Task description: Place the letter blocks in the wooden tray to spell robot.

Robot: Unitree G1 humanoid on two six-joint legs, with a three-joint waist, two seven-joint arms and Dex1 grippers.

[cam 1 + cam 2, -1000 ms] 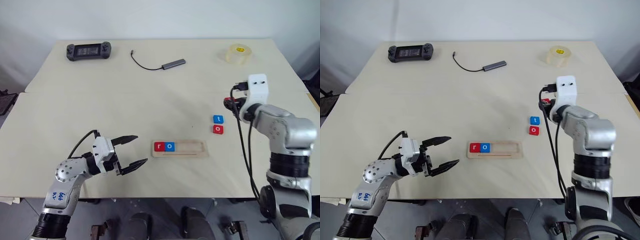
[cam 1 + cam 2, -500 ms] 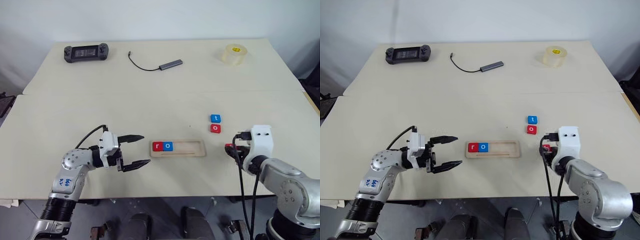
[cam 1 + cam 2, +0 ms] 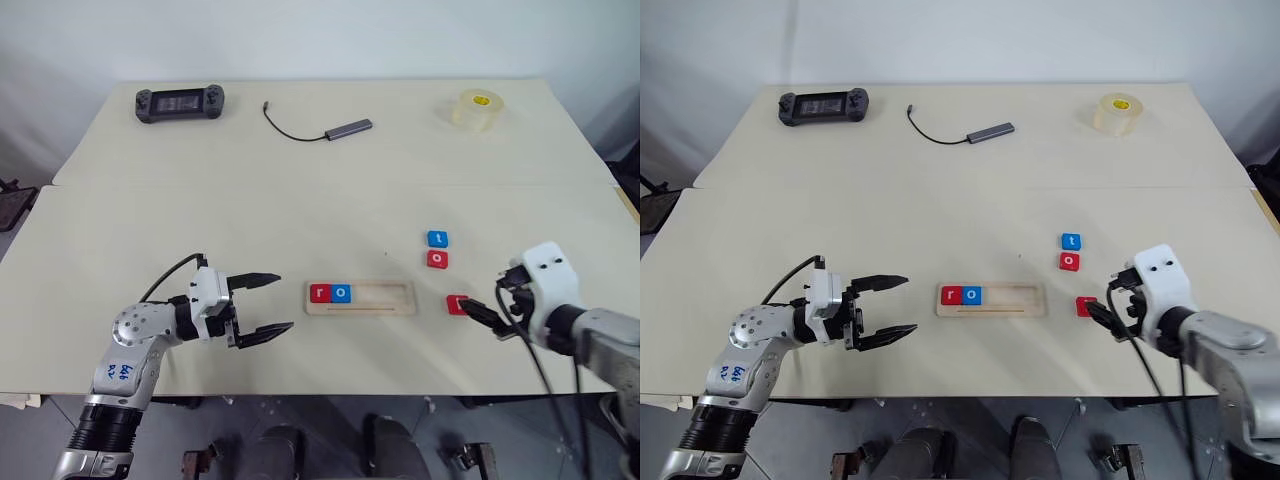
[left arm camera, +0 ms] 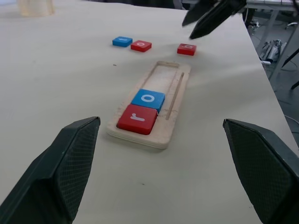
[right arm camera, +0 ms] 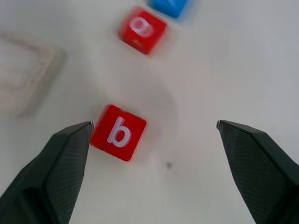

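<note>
A pale table (image 3: 300, 200) holds the wooden tray (image 3: 385, 297), with r and o seated. The right gripper (image 3: 480, 314), fingers spread wide and empty, hovers beside the red b block (image 5: 118, 132), just past the tray's end. The small, rigid, probably light tile suits an opposite-edge pinch.

Five letter blocks: red r (image 3: 319, 293) and blue o (image 3: 341, 293) in one wooden tray (image 3: 392, 298); blue t (image 3: 437, 238), red o (image 3: 437, 259) and red b (image 3: 457, 303) loose at right. Far side: one controller (image 3: 179, 102), one hub (image 3: 347, 128), one tape roll (image 3: 476, 108).
</note>
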